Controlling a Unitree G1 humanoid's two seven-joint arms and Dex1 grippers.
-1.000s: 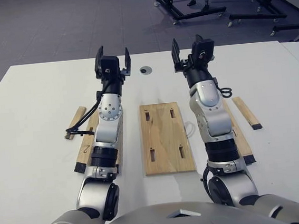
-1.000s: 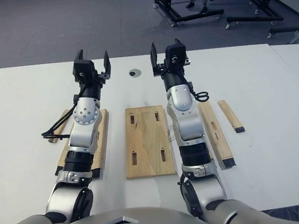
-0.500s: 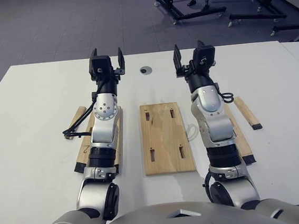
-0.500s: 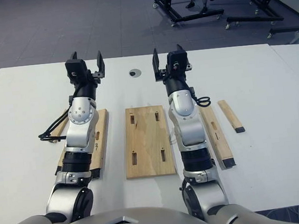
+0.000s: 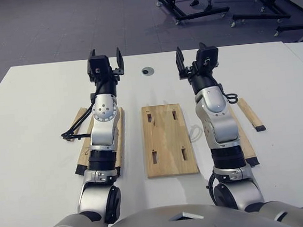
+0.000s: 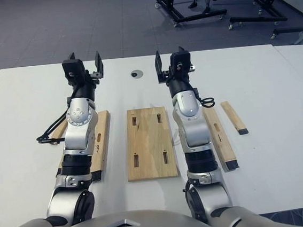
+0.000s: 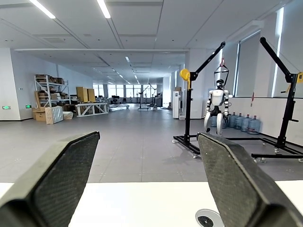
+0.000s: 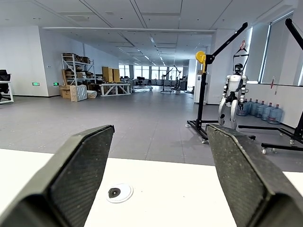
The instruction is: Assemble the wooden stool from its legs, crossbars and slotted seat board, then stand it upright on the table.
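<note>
The slotted seat board (image 5: 169,139) lies flat on the white table (image 5: 32,103) between my two arms. Long wooden legs (image 5: 120,138) lie under my left arm, with a short crossbar (image 5: 78,119) just left of them. Another leg (image 5: 245,139) lies under my right arm, and a short crossbar (image 5: 250,113) rests to its right. My left gripper (image 5: 105,60) hovers open above the far part of the table, beyond the left pieces. My right gripper (image 5: 195,58) hovers open at the same distance, beyond the board's far right corner. Both hold nothing; their pads (image 7: 52,184) (image 8: 75,175) stand wide apart.
A round cable hole (image 5: 147,70) sits in the table between the two grippers. A black cable (image 5: 70,133) loops out from my left arm over the left pieces. Black wheeled frames (image 5: 200,4) stand on the floor beyond the table's far edge.
My left gripper has swung a little to the left, still open. My right arm has shifted slightly to the right. The wooden pieces have not moved.
</note>
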